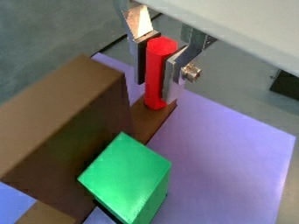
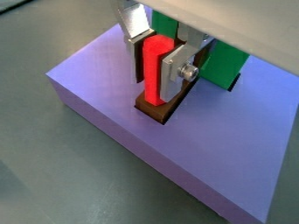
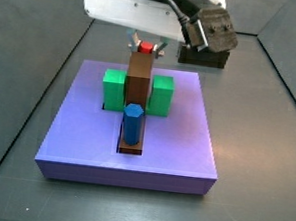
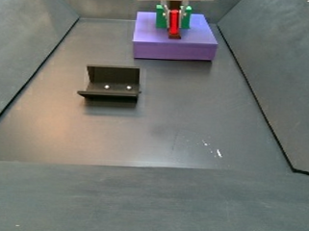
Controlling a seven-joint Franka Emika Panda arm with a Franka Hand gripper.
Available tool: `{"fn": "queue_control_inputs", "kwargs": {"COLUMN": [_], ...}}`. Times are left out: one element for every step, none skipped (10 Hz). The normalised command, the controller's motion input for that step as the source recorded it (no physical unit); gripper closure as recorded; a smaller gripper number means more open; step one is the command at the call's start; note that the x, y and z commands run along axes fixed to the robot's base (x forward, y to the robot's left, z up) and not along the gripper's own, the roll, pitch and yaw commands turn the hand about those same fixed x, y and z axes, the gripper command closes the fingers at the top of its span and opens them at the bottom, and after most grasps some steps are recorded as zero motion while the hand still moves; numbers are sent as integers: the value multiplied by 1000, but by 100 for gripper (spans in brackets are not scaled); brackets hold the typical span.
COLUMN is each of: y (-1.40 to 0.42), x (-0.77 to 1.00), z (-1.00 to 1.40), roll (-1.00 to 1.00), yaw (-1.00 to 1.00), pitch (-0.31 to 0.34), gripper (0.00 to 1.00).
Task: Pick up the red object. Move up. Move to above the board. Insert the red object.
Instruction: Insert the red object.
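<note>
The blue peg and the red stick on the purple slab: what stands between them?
In a side view, the tall brown block stands between the blue peg and the red stick, which the claw grips over the purple slab.

— What stands by the claw (image 1: 163, 63)?
— A tall brown block (image 3: 139, 73), just at its 6 o'clock, with green block (image 3: 113, 88) showing at 9 and 3 o'clock of it. A blue hexagonal peg (image 3: 131, 124) stands at the brown block's 6 o'clock.
— Elsewhere?
— A dark olive box (image 3: 205, 57) at 1 o'clock; the fixture (image 4: 110, 85) well apart on the bench (image 4: 156, 137).
</note>
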Motion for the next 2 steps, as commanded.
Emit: {"fn": "queue_control_inputs", "kwargs": {"y": [0,0], "x": [0,0], "z": [-146,0], "roll": [9,0], "yaw": [0,0], "pitch": [0,0], "gripper": [100,100]}}
